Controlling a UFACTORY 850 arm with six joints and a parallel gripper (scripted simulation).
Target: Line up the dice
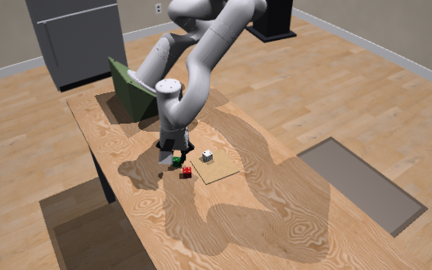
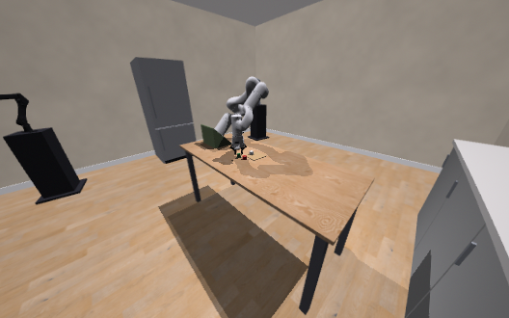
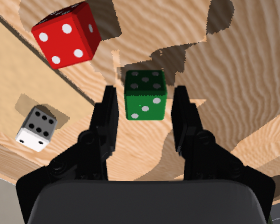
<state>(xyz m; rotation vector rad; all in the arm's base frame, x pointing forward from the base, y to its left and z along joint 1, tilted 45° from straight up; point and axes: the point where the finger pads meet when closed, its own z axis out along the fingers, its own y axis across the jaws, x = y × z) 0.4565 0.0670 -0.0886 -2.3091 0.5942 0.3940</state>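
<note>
The green die (image 1: 177,162) (image 3: 145,97) lies on the table, showing a three on top and a five on its shaded side. My gripper (image 1: 175,157) (image 3: 145,99) is partly open, one finger on each side of the green die with visible gaps. How far down the tips reach is hard to tell. The red die (image 1: 186,172) (image 2: 244,157) (image 3: 63,42) lies on the table beside the mat, a four on top. The white die (image 1: 207,155) (image 3: 37,125) sits on the flat tan mat (image 1: 222,171) (image 3: 8,60), near its base-side edge, a two on top and a six on its shaded side.
The robot's green angled mount (image 1: 136,98) stands at the far end of the wooden table (image 1: 140,204). The red die is close to the green die, beyond it from the base. The arm's shadow falls across the table.
</note>
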